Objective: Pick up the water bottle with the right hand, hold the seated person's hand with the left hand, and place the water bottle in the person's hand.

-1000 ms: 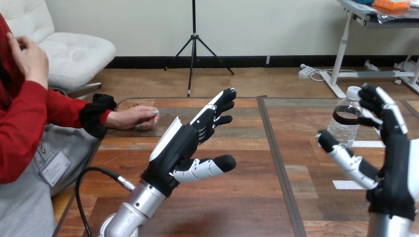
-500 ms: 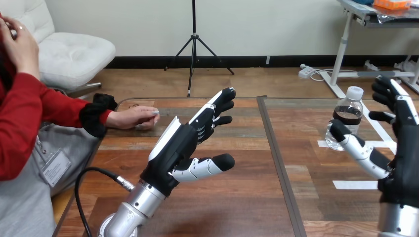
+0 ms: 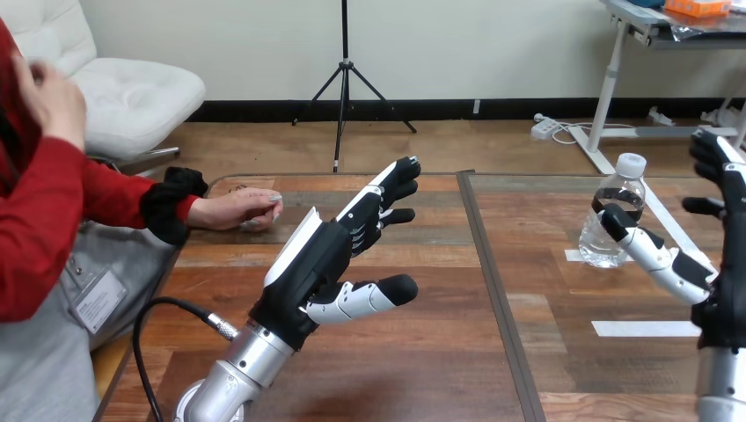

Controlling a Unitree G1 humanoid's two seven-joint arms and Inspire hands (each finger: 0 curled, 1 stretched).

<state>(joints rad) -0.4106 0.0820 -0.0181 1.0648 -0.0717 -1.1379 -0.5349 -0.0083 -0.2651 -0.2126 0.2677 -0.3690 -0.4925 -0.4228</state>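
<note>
- As entered from the near side of the wooden table [image 3: 422, 369] outward: left hand [image 3: 315, 264], raised over the table's left half, fingers straight and spread, holding nothing. Risk: it is well apart from the person; a hasty or low reach could knock or pin their hand rather than cradle it.
- Right hand [image 3: 723, 294], at the view's right edge, open and unloaded; thumb lying across the front of the bottle's lower part, fingers upright to the bottle's right. Contact cannot be told. Risk: closing off-centre would push the bottle aside instead of gripping it.
- Water bottle [image 3: 614, 207], clear plastic, white cap, dark label band; upright on the table's right half, beside white tape marks [image 3: 647, 328], not lifted. Risk: tall and narrow, likely to topple at a nudge; thin walls may buckle or slip in a hard squeeze.
- Person's hand [image 3: 239, 211], resting palm down at the table's far left, fingers loosely curled. Risk: it is not turned up to receive, and a bottle released onto it would roll off.
</note>
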